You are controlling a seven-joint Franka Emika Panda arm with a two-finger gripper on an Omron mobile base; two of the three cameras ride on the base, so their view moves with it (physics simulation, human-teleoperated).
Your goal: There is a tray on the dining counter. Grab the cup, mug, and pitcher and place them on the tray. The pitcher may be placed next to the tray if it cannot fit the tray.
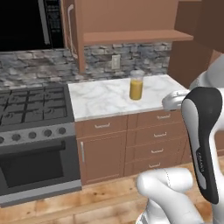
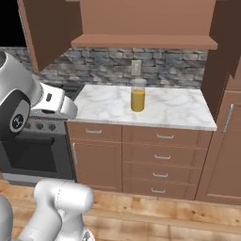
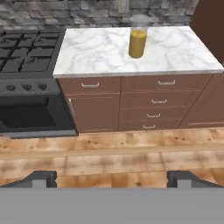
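— Where are you in the job?

— Going for the pitcher (image 3: 138, 41). It stands upright mid-depth on the marble counter (image 3: 96, 54), right of the stove (image 3: 26, 48). My claw (image 3: 111, 178) is spread wide and empty, well short of it.

— What's next?

— Close in level with the glass. Bare counter lies on both sides; I'd mind the front edge and the cabinet (image 2: 141, 21) overhead.

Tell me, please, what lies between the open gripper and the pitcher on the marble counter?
In the hand view, wooden floor and the drawer fronts lie between the gripper and the pitcher; the marble counter before it is bare.
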